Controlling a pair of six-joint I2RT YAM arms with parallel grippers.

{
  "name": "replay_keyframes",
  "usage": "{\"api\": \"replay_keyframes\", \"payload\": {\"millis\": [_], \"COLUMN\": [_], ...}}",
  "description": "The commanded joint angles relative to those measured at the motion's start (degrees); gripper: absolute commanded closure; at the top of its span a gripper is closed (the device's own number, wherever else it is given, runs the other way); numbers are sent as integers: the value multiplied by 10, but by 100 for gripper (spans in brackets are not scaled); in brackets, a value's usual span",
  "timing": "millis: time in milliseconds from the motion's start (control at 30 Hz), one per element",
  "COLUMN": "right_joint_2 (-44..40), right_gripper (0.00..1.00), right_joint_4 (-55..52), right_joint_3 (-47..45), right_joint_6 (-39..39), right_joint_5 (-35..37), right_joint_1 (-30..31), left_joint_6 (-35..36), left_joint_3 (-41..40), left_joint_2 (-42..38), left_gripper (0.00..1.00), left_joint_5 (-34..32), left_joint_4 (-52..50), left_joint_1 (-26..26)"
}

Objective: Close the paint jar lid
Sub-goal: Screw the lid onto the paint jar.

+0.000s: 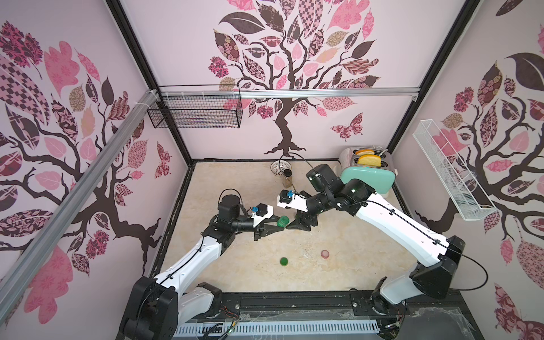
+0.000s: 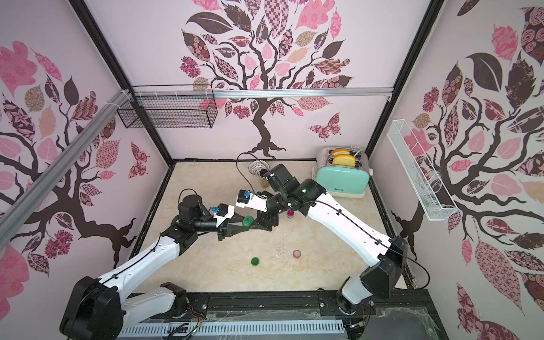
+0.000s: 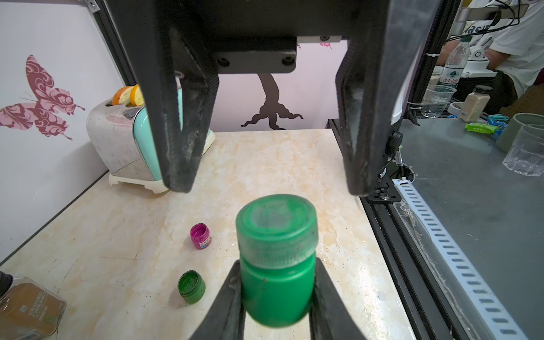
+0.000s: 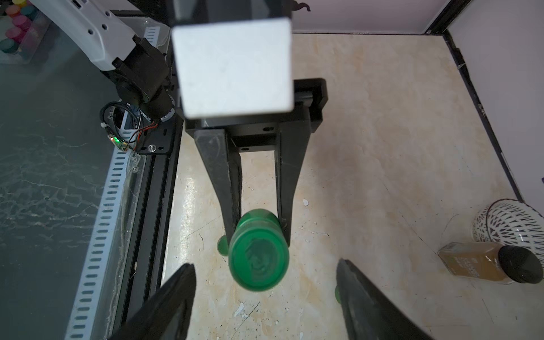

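My left gripper (image 3: 276,266) is clenched on the body of a small green plastic paint jar (image 3: 276,294), with 1 black finger (image 3: 231,294) pressed against each side below the neck. In a top view the jar (image 1: 283,221) hangs roughly over the middle of the beige marble-pattern table (image 1: 338,250) and looks lifted clear of it. A round, green-smeared translucent lid (image 3: 276,226) sits on the jar's neck; I cannot tell whether it is screwed fully down.

My right gripper (image 4: 265,265) is released. Its 2 fingers stand spread wider than the lid, 1 on either side, with a visible gap and touching nothing. From the left wrist it hangs just past the lid's top.

Further out, a small open jar of green paint (image 3: 191,287) and a small open jar of magenta paint (image 3: 200,236) stand on the table near the held jar, apart from each other. Nearer the front edge lie a small green round piece (image 1: 283,261) and a pale pink round piece (image 1: 325,254), well apart; I cannot tell whether they are caps or pots. Toward the back wall, a glass bottle of brown ground cinnamon with a black cap (image 4: 482,263) is just beside a white openwork basket (image 4: 506,223). A mint-green and cream toaster (image 1: 366,176) holding 2 slices of bread fills the back right corner.
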Motion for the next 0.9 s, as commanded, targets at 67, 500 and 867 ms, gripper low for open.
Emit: {"api": "replay_keyframes", "payload": {"millis": [67,500,867], "right_joint_2": [11,30,37], "right_gripper": [27,44,62], "right_joint_4": [-22,-28,-37], "right_joint_3": [28,39,42], "right_joint_6": [-20,-20,-19], "right_joint_5": [-8,-7,-3], "right_joint_1": [10,15,16], "left_joint_6": [11,16,17], "left_joint_3": [15,16,17], "left_joint_2": [2,0,-1], "left_gripper": [73,73,73], "left_joint_5": [10,5,2], "left_joint_4": [-15,-30,-31], "left_joint_1": [-3,-4,-4]}}
